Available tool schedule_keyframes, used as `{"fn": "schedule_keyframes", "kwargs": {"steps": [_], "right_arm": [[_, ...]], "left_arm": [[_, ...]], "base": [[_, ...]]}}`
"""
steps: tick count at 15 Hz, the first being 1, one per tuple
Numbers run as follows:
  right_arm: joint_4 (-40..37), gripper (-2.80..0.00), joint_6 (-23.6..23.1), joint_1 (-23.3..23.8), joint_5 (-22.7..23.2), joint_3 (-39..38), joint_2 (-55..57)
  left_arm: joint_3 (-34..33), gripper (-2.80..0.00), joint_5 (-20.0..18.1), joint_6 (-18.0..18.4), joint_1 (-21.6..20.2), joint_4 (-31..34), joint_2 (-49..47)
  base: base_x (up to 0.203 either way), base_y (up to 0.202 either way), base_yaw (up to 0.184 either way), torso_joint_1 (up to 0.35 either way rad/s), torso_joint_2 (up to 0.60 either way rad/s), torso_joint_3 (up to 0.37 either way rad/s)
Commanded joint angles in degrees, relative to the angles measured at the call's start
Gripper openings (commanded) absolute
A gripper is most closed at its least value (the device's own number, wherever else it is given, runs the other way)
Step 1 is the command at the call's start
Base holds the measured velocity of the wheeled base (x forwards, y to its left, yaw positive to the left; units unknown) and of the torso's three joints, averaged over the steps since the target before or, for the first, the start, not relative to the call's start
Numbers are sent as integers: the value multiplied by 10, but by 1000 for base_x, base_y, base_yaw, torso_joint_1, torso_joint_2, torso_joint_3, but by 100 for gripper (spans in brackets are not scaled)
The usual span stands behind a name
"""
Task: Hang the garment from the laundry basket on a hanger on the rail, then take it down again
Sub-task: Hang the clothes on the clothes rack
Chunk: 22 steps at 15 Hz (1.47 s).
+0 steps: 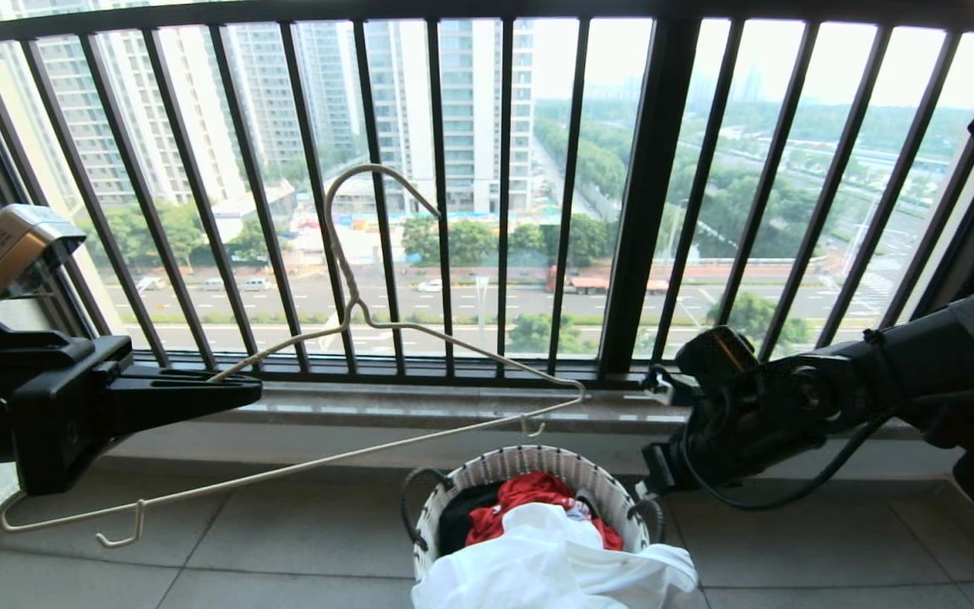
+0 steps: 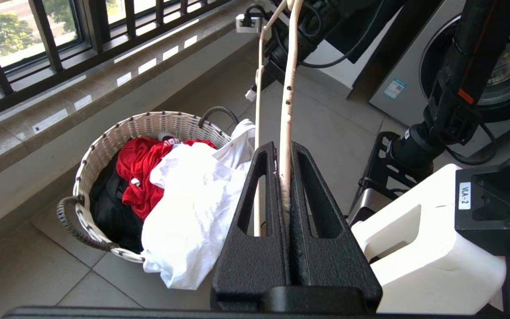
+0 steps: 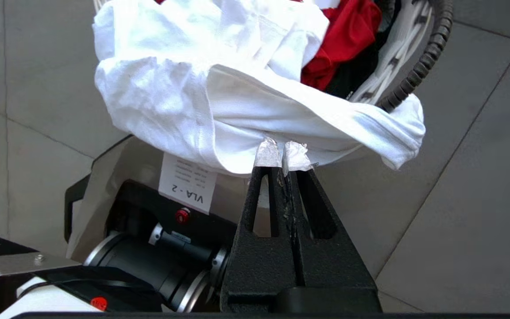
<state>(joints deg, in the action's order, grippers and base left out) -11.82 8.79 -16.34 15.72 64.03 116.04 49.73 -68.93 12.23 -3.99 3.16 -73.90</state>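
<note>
Left gripper [image 2: 285, 177] clenched on hanger [image 1: 419, 338]; right gripper [image 3: 281, 153] pinching garment [image 3: 219, 88] hem between taped tips: thin bite may slip when lifted from laundry basket [image 2: 104, 146].

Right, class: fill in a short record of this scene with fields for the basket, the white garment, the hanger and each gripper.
basket: round white woven basket with dark loop handles, on the tiled floor below the window bars
garment: white T-shirt spilling over the basket rim, on top of red and black clothes
hanger: thin cream wire hanger, off the floor
left gripper: shut on the hanger
right gripper: shut, fingertips above the T-shirt; holding nothing
</note>
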Motion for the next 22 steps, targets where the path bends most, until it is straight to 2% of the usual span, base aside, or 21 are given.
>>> {"fn": "schedule_keyframes", "kwargs": {"steps": [1,5,7,8,11,22], "right_arm": [[14,-280,3,5,-35,-54,-3],[74,-280,21,5,-81,-129,-14],[119,-280,21,4,-152,-168,-9],[136,-280,21,3,-164,-179,-4],[177,-280,21,3,-175,-191,5],[178,-280,34,-5,-182,-206,-29]], "left_arm": [[7,-280,-3,-8,8,0,11],[32,-280,-3,-70,9,0,21],[36,-280,-3,-70,9,-2,20],[38,-280,-3,-71,10,-9,21],[38,-280,-3,-75,23,-12,21],[32,-280,-3,-74,24,-11,20]], "base": [[0,0,0,0,0,0],[0,0,0,0,0,0],[0,0,0,0,0,0],[0,0,0,0,0,0],[0,0,0,0,0,0],[0,0,0,0,0,0]]}}
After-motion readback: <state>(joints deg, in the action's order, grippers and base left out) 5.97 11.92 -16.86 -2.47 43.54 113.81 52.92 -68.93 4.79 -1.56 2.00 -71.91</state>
